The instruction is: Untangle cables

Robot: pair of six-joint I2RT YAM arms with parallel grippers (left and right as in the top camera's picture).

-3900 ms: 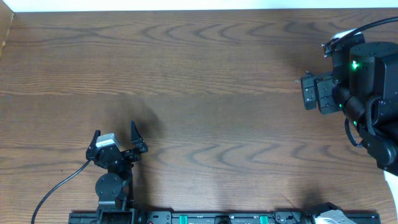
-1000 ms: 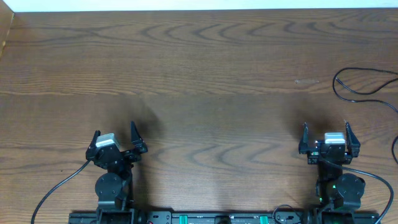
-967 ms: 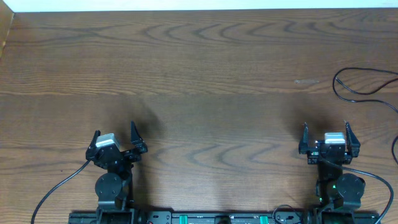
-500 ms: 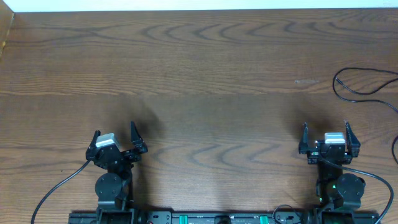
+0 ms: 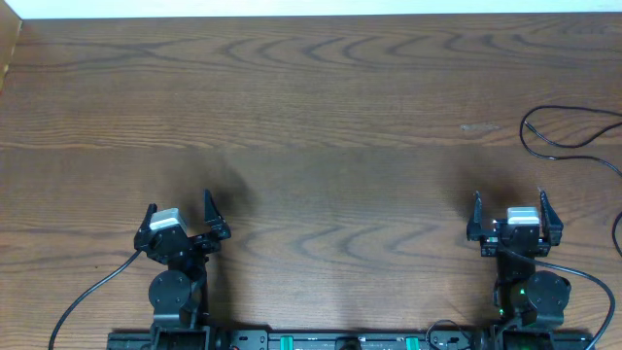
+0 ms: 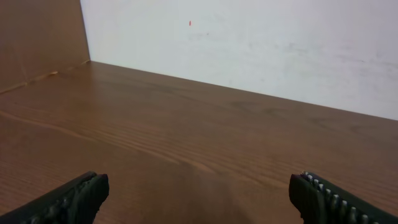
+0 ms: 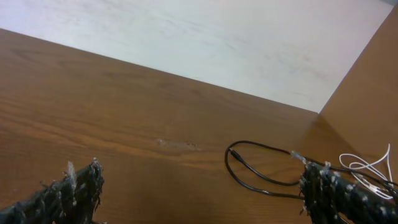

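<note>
Since a few seconds ago the right arm has swung back from the far right of the counter (image 5: pixel 311 117) to its parked spot at the near edge, uncovering the cables (image 5: pixel 540 152); the left arm hasn't budged. The left hand (image 5: pixel 178 202) and right hand (image 5: pixel 509 197) both stand wide open and empty. The black cable (image 7: pixel 231 160) lies in a loose loop by the right edge, well apart from either hand, with a thin white cable (image 7: pixel 367 167) just beyond it. To my eye they look fairly spread out, so the job seems nearly done or paused. Overhead, the loop runs out of frame. Just past a right-hand finger, I can see black cross white.
</note>
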